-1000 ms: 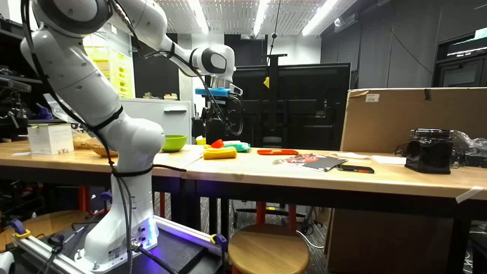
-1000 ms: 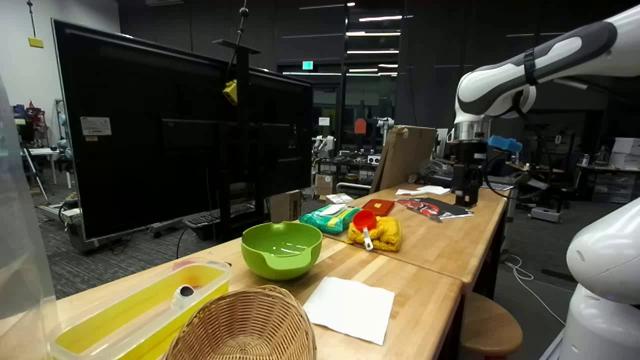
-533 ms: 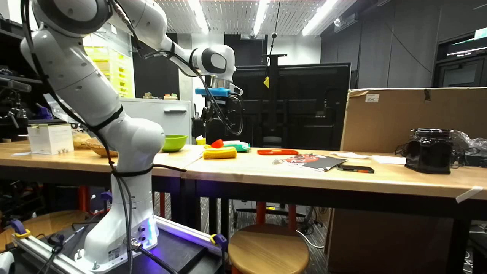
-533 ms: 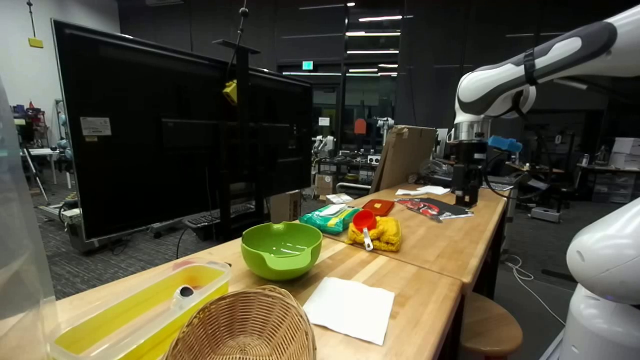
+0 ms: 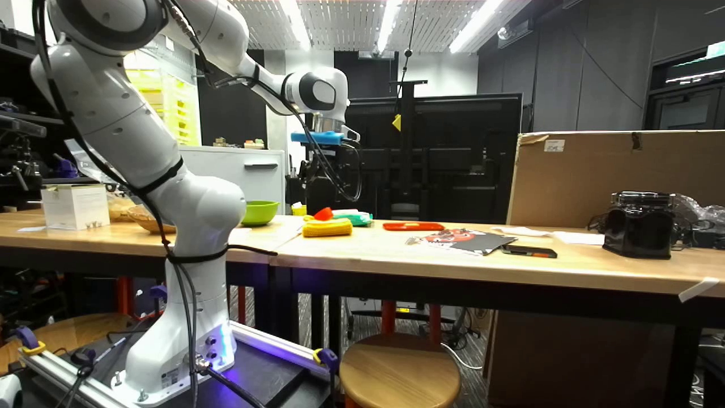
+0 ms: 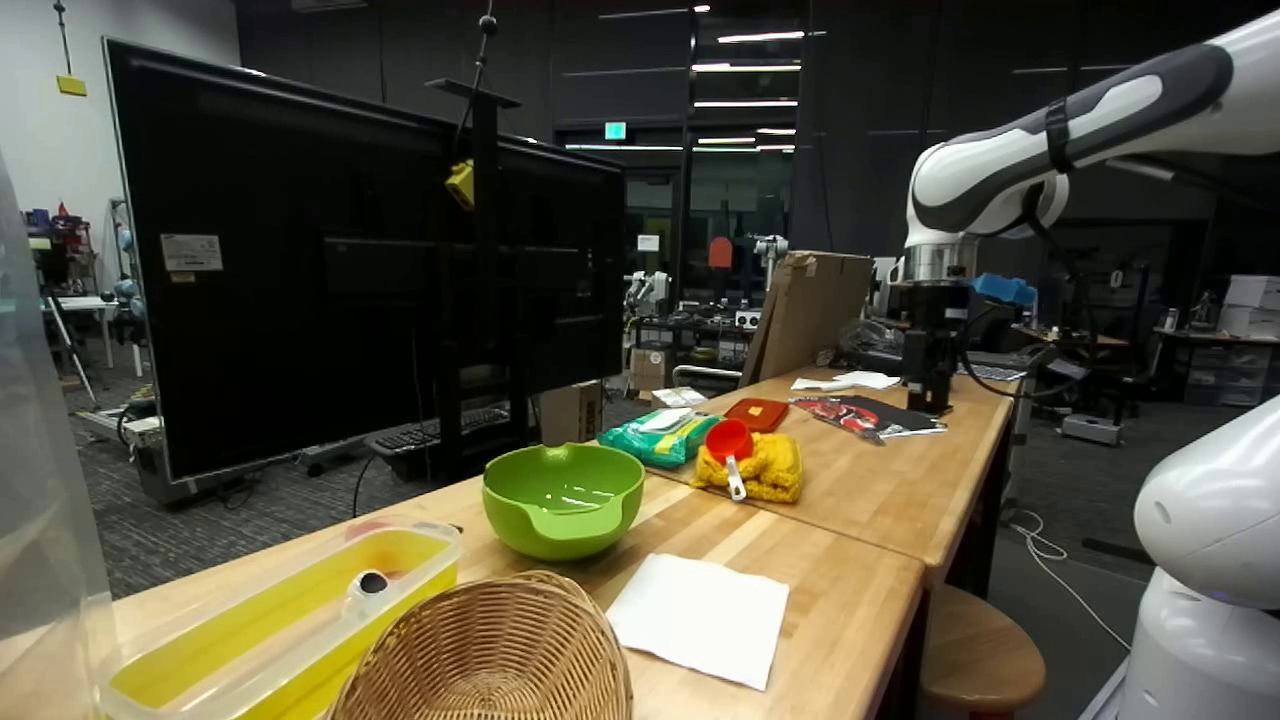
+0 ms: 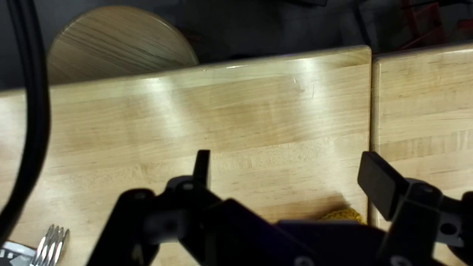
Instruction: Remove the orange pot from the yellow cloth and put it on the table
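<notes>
The orange pot is a small rounded red-orange cup with a pale handle. It rests on the yellow cloth, and both show in an exterior view on the table. The pot and the cloth also show in an exterior view. My gripper is above the table, apart from the cloth and nearer the table's front edge. In the wrist view my gripper has its jaws wide apart with nothing between them. There a corner of the cloth shows behind the gripper body; the pot is hidden.
A green packet and a flat red item lie beside the cloth. A lime-green bowl, a wicker basket and a yellow tub stand farther along. A fork shows in the wrist view.
The arm and gripper have shifted very slightly to the left in both exterior views. The pot and the cloth have not moved.
</notes>
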`<state>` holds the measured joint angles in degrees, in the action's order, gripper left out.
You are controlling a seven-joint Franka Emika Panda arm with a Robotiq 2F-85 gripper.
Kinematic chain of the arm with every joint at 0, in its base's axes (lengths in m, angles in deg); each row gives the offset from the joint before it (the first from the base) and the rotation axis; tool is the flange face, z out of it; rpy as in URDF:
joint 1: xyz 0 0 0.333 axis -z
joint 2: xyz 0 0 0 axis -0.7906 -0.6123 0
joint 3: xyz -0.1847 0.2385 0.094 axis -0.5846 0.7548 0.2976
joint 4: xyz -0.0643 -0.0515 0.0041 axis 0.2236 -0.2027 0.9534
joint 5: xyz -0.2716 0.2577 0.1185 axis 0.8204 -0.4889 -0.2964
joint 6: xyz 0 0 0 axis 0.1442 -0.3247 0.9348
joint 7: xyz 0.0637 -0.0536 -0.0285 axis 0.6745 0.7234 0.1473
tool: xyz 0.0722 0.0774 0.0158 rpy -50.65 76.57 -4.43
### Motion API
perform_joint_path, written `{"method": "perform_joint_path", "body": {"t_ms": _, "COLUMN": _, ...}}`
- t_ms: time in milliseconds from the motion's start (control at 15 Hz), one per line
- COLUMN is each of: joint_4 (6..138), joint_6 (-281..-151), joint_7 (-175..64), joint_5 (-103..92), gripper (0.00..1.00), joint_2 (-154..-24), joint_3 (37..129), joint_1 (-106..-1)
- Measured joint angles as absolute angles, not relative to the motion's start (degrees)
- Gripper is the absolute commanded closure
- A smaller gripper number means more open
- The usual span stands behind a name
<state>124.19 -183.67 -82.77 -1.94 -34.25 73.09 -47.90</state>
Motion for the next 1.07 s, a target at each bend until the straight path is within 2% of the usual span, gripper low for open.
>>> {"method": "perform_joint_path", "body": {"t_ms": 667, "joint_4": 125.55, "joint_6": -193.2, "joint_7": -87.99, "joint_5": -2.95, "gripper": 0.0, "joint_2": -37.62, "joint_3": 73.37, "joint_1": -53.61}}
{"method": "perform_joint_path", "body": {"t_ms": 1067, "joint_4": 124.33, "joint_6": -197.12, "joint_7": -87.38, "joint_5": -3.38, "gripper": 0.0, "joint_2": -41.46, "joint_3": 77.0, "joint_1": -54.94}}
